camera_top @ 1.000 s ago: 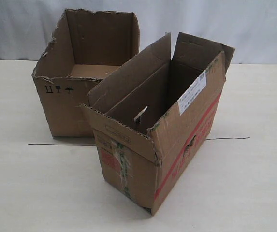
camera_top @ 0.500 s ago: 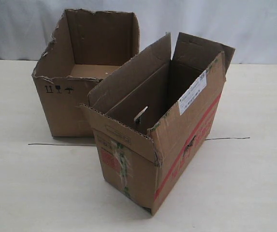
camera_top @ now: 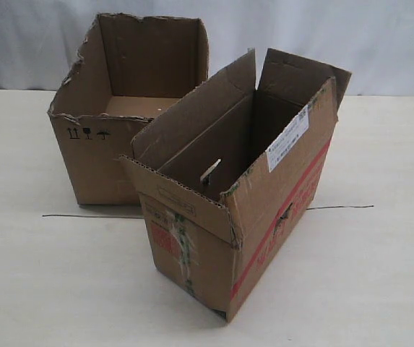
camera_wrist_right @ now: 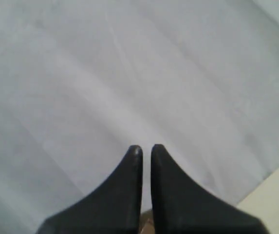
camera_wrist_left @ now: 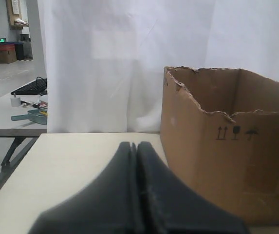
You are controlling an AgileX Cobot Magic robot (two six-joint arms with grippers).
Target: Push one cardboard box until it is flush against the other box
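The cardboard box (camera_top: 264, 210), narrow with upright flaps, a red sticker, green tape, a white label and a red side stripe, stands open at the table's middle, turned at an angle. The other box (camera_top: 95, 159), wider with a torn rim and black handling symbols, sits behind it to the left; their near corners overlap in the exterior view and I cannot tell if they touch. No gripper appears in that view. My left gripper (camera_wrist_left: 136, 145) is shut and empty, low over the table beside the other box (camera_wrist_left: 236, 170). My right gripper (camera_wrist_right: 145, 147), fingers almost together and empty, faces the white curtain.
A thin black line (camera_top: 84, 215) runs across the pale table (camera_top: 62, 289) under the boxes. A white curtain (camera_top: 380, 43) hangs behind. In the left wrist view a second table with a keyboard (camera_wrist_left: 28, 87) stands beyond the table's edge.
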